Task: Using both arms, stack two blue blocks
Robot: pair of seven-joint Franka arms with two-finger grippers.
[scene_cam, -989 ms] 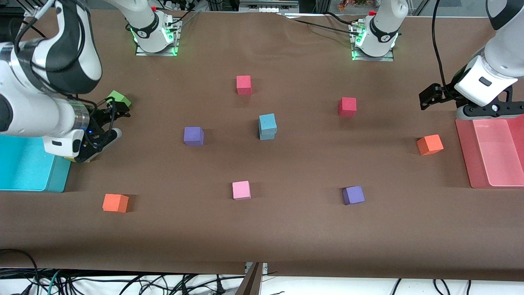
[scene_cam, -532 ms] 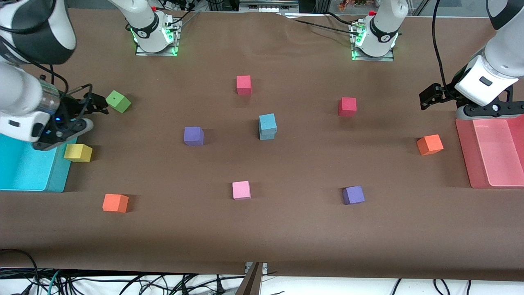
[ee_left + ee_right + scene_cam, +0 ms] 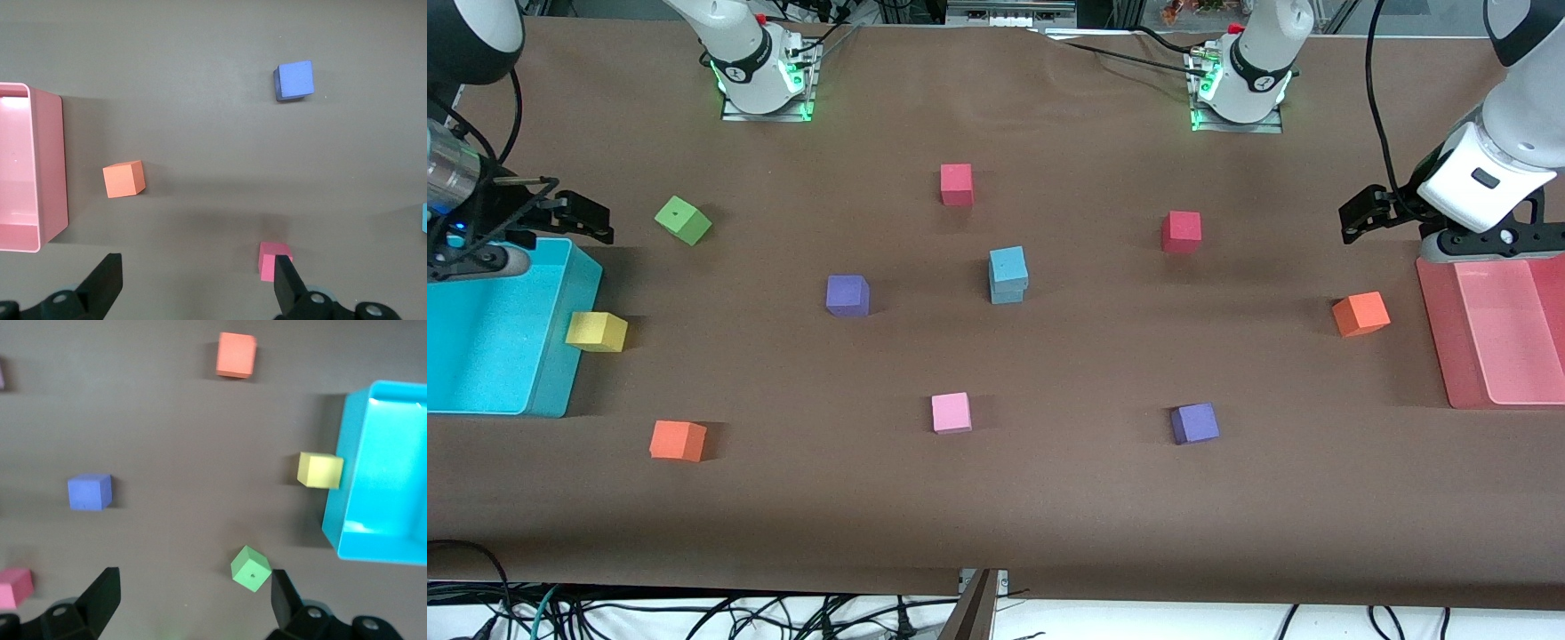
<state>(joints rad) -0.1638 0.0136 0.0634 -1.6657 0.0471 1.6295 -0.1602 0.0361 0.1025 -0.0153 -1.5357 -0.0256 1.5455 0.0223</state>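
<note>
Bench (image 3: 1049,498): brown, carrying scattered cubes.
Cyan bin (image 3: 480,356): at the right arm's end of the bench, a yellow cube (image 3: 596,331) touching its wall.
Pink tray (image 3: 1494,329): at the left arm's end.
Right gripper (image 3: 574,213): over the bin's corner, jaws spread, holding nothing.
Left gripper (image 3: 1360,218): raised beside the pink tray, jaws spread, empty.
Blue blocks (image 3: 1008,275): mid-bench, one stacked on the other, well apart from both grippers.
Green cube (image 3: 682,220): near the right gripper.
</note>
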